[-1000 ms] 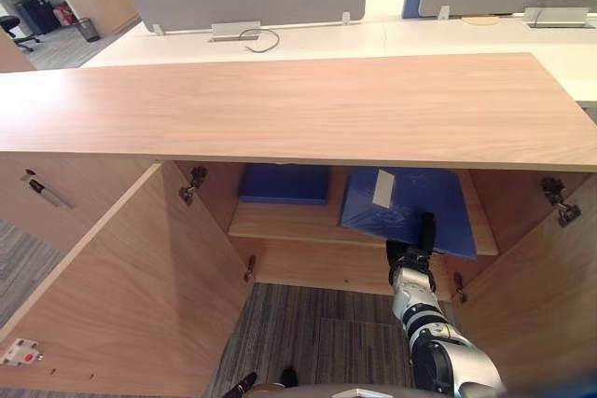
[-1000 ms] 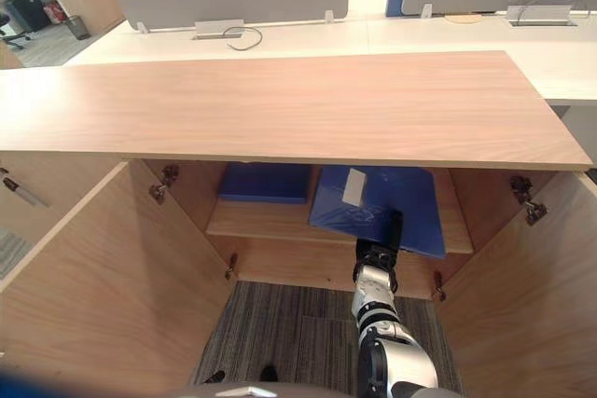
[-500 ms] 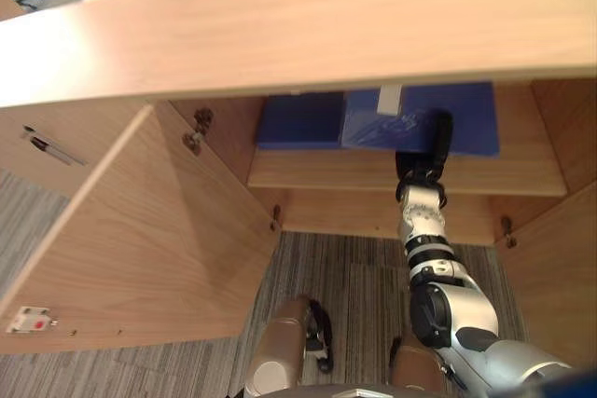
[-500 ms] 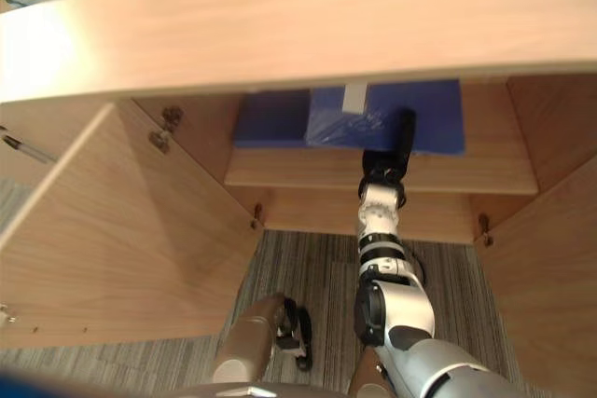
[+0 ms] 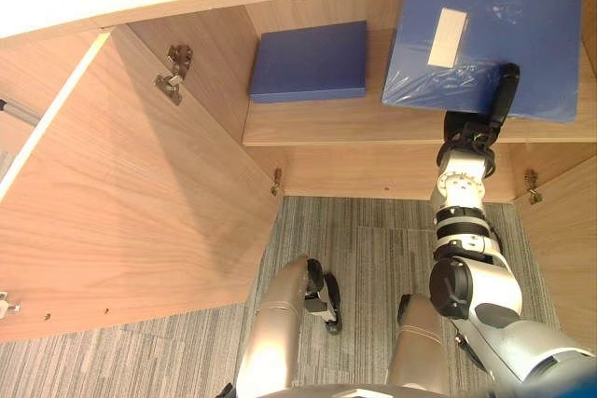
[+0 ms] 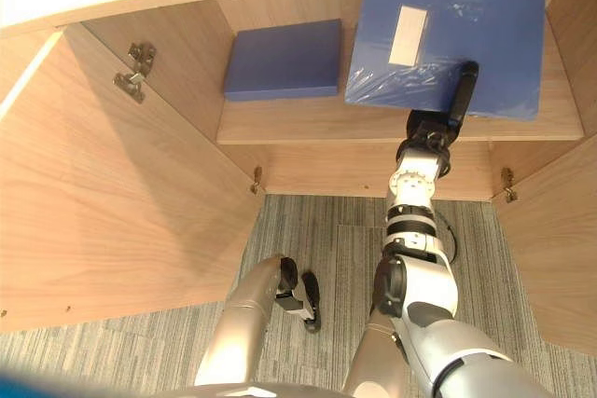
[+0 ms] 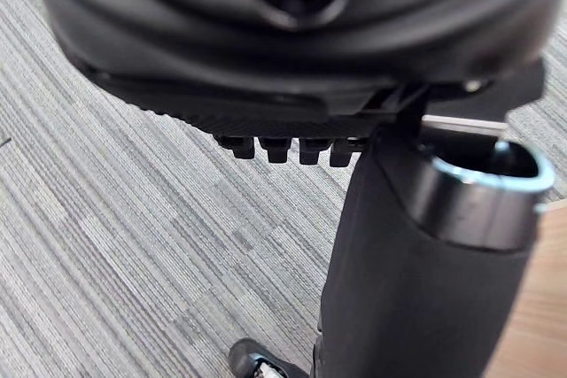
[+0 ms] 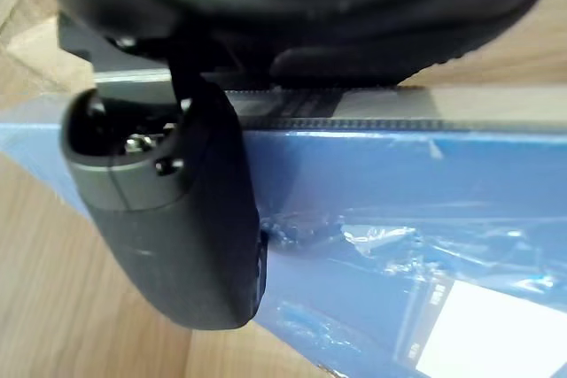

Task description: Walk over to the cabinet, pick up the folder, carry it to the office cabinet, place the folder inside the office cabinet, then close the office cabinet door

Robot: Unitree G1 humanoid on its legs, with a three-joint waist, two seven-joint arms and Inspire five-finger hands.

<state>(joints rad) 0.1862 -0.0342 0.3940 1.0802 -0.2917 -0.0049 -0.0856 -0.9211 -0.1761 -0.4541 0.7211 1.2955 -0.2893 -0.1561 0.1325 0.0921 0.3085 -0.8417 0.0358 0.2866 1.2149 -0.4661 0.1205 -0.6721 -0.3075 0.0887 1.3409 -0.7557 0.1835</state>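
The right hand (image 5: 466,132) reaches in at the shelf's front edge, at about 2 o'clock in the head views. Its thumb (image 8: 177,219) lies along the folder's cover and the folder's near edge sits against the palm. Whether the hand grips from beneath, I cannot tell. The folder (image 5: 522,44), blue under a clear wrap with a white label, is held askew over the shelf (image 5: 317,123) inside the office cabinet, at 1 o'clock. A smaller blue binder (image 5: 308,61) lies flat beside it, apart, at 11 o'clock.

The fetching and carrying look done, and the placing is nearly done, though the folder is still held over the shelf. What is left is to set the folder down, let go, draw the arm out and close up. The left door (image 5: 140,202) at 9 o'clock and the right door (image 5: 564,240) at 4 o'clock both stand open. The left hand (image 5: 322,297) hangs low over the carpet (image 5: 373,240) at 6 o'clock, and I cannot tell its state.
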